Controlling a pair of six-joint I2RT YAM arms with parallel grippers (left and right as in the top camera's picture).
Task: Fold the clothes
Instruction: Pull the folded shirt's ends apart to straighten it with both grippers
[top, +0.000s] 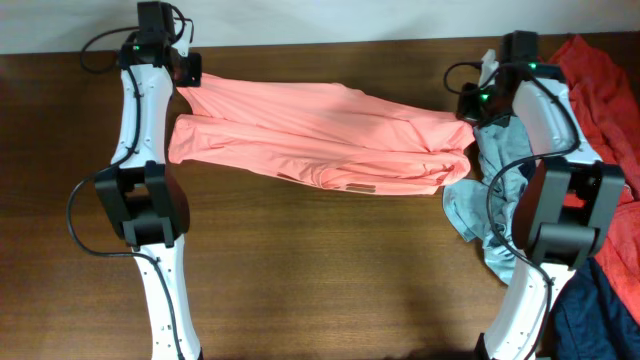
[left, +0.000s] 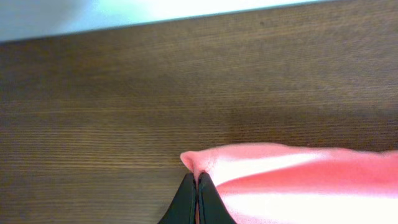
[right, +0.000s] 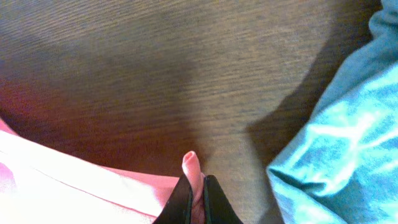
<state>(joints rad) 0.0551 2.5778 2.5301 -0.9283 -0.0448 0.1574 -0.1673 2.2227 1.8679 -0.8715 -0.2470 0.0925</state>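
The salmon-pink shirt (top: 320, 140) lies stretched across the far half of the table, folded lengthwise. My left gripper (top: 188, 88) is shut on its far left corner; the left wrist view shows the jaws (left: 198, 177) pinching the pink edge (left: 298, 180). My right gripper (top: 468, 112) is shut on its far right corner; the right wrist view shows a pink fold (right: 191, 167) between the jaws (right: 196, 182). A pale grey-blue garment (top: 490, 195) lies crumpled under the right arm and also shows in the right wrist view (right: 342, 149).
A deeper red garment (top: 610, 90) is piled at the right edge. A navy garment (top: 600, 310) lies at the near right corner. The table's far edge (top: 330, 42) runs close behind both grippers.
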